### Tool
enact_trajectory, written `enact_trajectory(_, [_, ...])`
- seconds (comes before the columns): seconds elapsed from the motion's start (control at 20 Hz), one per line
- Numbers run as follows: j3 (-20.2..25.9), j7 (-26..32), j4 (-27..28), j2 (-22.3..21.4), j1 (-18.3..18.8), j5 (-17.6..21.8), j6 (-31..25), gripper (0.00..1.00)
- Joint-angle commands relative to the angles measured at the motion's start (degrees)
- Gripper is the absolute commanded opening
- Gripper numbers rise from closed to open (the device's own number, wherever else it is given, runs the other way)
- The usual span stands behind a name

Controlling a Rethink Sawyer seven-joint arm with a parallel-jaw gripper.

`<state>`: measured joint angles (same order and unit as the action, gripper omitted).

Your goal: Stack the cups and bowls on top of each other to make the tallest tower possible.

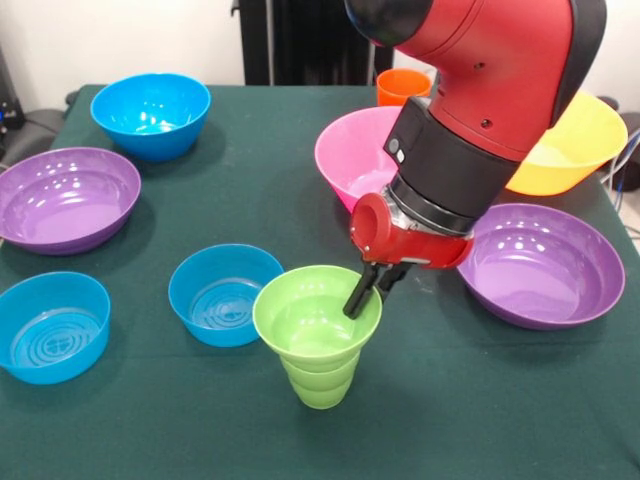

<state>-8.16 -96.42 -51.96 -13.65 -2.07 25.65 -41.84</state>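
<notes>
The ridged lime green cup sat upright, mouth up, with its long axis vertical, narrowing downward to the green table. This cup stood at about six o'clock from the middle of the table, close to the camera-side edge.

The gripper came down at a slant from the red and black arm, which filled the one o'clock part of the view. Its dark fingers reached the cup's rim on the side at two o'clock from the cup's centre, with one finger tip dipping inside the rim. They appeared pinched onto the rim, though the contact itself was small and hard to read.

A blue bowl sat just beside the lime green cup at nine o'clock, and another blue bowl lay farther out the same way. A purple bowl was at ten o'clock and a third blue bowl at eleven. The pink bowl lay at twelve o'clock, partly behind the arm, with the orange cup beyond it. The yellow-orange bowl showed at two o'clock, and a second purple bowl sat at three o'clock, well apart from the lime green cup.
</notes>
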Motion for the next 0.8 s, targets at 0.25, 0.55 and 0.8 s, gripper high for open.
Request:
enact_trajectory(0.25, [3.0,0.8,-3.1,2.8,-1.0,3.0,2.6,0.00])
enact_trajectory(0.55, [2.4,0.8,-2.3,3.3,-1.4,2.9,1.7,0.00])
enact_trajectory(0.8, [2.5,0.3,-2.6,3.4,-1.5,2.4,2.6,0.00])
